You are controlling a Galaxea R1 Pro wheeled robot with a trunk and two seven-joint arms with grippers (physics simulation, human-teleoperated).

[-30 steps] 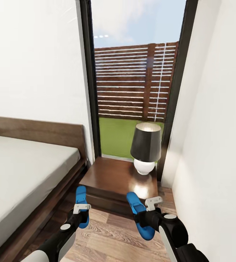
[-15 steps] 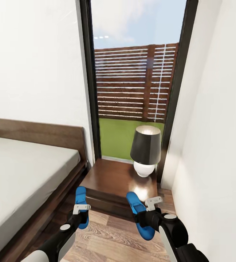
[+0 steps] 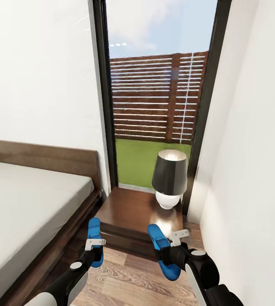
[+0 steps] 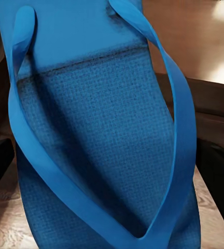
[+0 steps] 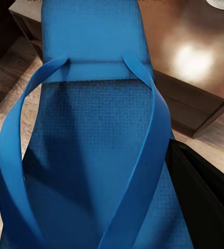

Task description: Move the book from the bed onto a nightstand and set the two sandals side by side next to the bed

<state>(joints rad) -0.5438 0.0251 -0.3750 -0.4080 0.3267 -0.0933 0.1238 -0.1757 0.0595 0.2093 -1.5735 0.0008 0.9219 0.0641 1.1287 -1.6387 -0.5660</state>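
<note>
Head camera has tilted slightly; left gripper (image 3: 94,248) and right gripper (image 3: 171,253) each clamp a sandal before the nightstand (image 3: 133,212) beside the bed (image 3: 31,204). Wrist views: blue soles. Advice: lower both level, parallel, touching floor

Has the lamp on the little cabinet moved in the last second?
No. The lamp sits at the same spot on the nightstand, by the window frame. Both slid down the head view together, so the camera moved, not the lamp.
</note>
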